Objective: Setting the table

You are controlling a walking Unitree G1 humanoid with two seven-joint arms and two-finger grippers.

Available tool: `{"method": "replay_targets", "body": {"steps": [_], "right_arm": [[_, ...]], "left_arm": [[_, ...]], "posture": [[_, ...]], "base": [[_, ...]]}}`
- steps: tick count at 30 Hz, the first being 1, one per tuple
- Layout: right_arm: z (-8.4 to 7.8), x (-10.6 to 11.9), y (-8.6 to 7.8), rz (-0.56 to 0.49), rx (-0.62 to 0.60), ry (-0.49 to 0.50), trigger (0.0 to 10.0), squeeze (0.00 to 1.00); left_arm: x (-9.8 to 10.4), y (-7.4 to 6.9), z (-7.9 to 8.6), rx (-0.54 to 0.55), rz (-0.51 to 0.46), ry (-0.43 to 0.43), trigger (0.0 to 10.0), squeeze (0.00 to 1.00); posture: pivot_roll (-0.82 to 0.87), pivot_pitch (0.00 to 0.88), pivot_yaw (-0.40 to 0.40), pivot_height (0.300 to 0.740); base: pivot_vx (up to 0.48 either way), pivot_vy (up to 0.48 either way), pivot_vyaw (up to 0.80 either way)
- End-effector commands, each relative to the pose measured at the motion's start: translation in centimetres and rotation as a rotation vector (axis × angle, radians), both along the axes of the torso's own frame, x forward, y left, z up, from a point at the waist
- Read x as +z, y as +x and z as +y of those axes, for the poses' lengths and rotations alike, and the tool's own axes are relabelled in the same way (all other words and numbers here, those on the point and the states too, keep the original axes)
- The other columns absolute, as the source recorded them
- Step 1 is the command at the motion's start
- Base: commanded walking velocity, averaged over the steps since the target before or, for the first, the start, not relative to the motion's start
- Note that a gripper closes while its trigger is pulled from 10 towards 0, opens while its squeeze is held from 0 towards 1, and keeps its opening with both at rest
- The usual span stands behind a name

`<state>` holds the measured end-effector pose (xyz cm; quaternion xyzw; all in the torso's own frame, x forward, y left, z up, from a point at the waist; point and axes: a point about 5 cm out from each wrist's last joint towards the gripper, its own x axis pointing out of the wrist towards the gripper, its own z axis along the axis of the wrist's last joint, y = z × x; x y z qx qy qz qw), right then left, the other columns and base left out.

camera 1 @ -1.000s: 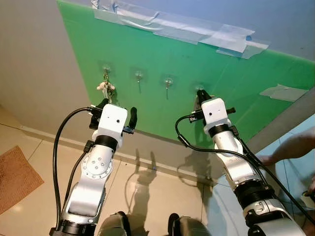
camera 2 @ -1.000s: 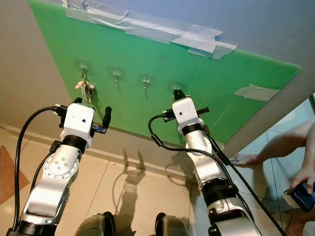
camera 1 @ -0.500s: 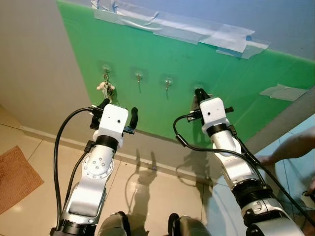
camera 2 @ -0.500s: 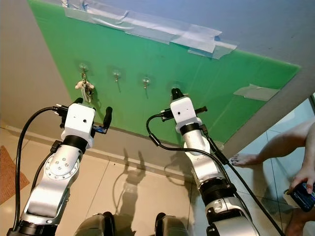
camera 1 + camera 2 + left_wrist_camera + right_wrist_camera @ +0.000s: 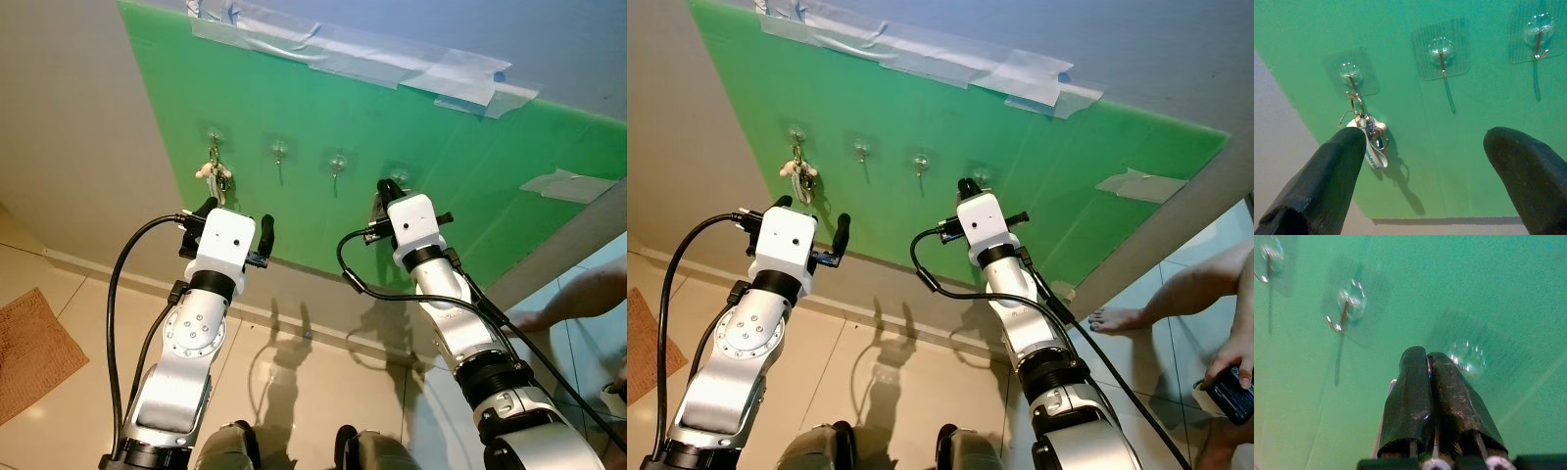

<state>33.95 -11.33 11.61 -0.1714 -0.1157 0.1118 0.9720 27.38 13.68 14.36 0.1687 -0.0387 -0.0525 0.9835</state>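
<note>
Right claw clenched on a thin metal ring at the fourth hook; left claw released, near hung keys; keys likely light, rigid, slippery; grip the ring.

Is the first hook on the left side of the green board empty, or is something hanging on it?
Occupied: a key ring with a white strap hangs from that hook.

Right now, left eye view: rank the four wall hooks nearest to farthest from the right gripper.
1. Fourth hook, rightmost, just above the right gripper.
2. Third hook, next to its left.
3. Second hook, further left.
4. First hook, leftmost, with keys hanging, above the left gripper.
</note>
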Motion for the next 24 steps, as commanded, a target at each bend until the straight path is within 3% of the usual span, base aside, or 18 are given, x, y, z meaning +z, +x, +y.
{"method": "replay_targets", "body": {"steps": [1,17,24], "right_arm": [[-0.60,-0.18,0.22,0.010,-0.022,-0.002,10.0,0.00],[-1.12,-0.35,1.13,0.090,-0.099,0.167,10.0,0.00],[-0.80,0.22,0.90,0.015,-0.064,0.055,10.0,0.00]], "left_arm": [[0.19,-0.34,0.01,-0.004,-0.012,0.011,10.0,0.00],[0.24,-0.29,-0.04,-0.013,-0.013,0.016,10.0,0.00],[0.21,-0.28,-0.09,-0.014,-0.014,0.016,10.0,0.00]], "posture": [[0.04,0.169,-0.065,0.740],[0.04,0.162,-0.059,0.740],[0.04,0.158,-0.062,0.740]], "base": [[0.000,0.000,0.00],[0.000,0.000,0.00],[0.000,0.000,0.00]]}}
